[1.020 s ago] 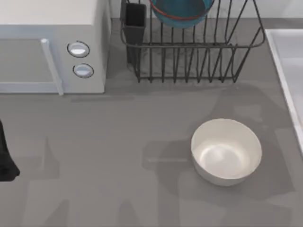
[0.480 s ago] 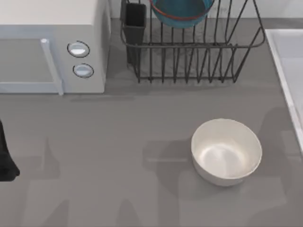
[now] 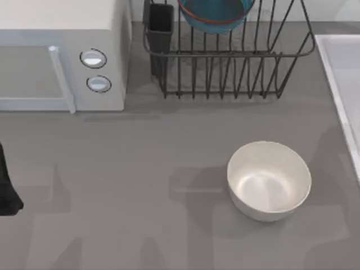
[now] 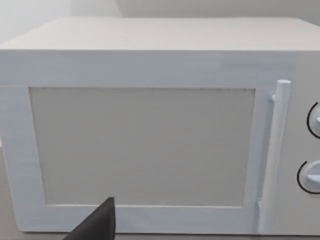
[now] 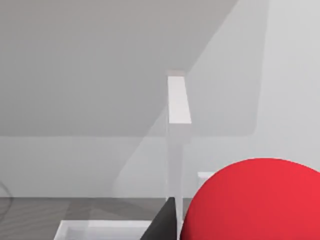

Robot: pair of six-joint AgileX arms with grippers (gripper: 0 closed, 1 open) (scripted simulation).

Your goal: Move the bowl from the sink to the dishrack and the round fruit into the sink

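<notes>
Top view: bowl (image 3: 216,14), teal with a reddish rim, sits in the dishrack (image 3: 230,62) at the table's far edge, partly cut off by the frame. Dark cup (image 3: 160,25) at the rack's left corner. Microwave (image 3: 62,53) stands left of the rack, door shut, two dials on its front. White bowl (image 3: 269,180) stands upright on the grey table (image 3: 124,185), well apart from the rack. Sink (image 3: 344,84) at the right edge, only its pale rim and part of the basin in view.

Left arm (image 3: 7,185) at the table's left edge, facing the microwave; jaw state: cannot tell.

Right wrist view: fruit (image 5: 255,200), red and smooth, close against a dark finger (image 5: 165,222), with the sink's whitish rim behind. Whether the jaws clamp it: cannot tell.
</notes>
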